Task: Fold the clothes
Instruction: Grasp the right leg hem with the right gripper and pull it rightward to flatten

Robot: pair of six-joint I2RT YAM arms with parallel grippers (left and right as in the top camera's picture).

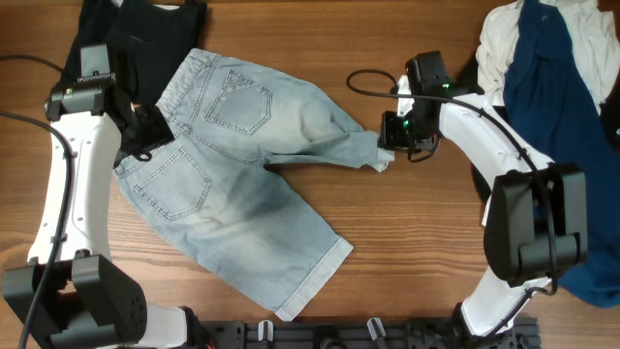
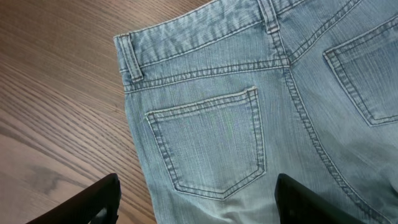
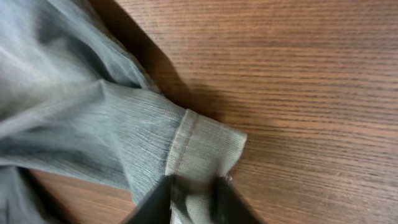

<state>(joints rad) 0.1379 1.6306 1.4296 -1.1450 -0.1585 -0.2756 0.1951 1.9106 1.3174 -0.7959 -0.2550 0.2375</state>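
The pale blue denim shorts (image 1: 232,165) lie spread on the wooden table, back pockets up, waistband at the upper left, one leg pointing right and one toward the front. My left gripper (image 1: 145,136) hovers open over the waistband side; in the left wrist view a back pocket (image 2: 208,140) lies between its fingers (image 2: 196,199). My right gripper (image 1: 392,145) is shut on the cuffed hem (image 3: 202,146) of the right-pointing leg; the fingers (image 3: 194,196) pinch the cuff.
A black garment (image 1: 145,29) lies at the back left, partly under the waistband. A pile of white and dark blue clothes (image 1: 552,78) sits at the right edge. Bare wooden table (image 1: 417,242) lies in front of and right of the shorts.
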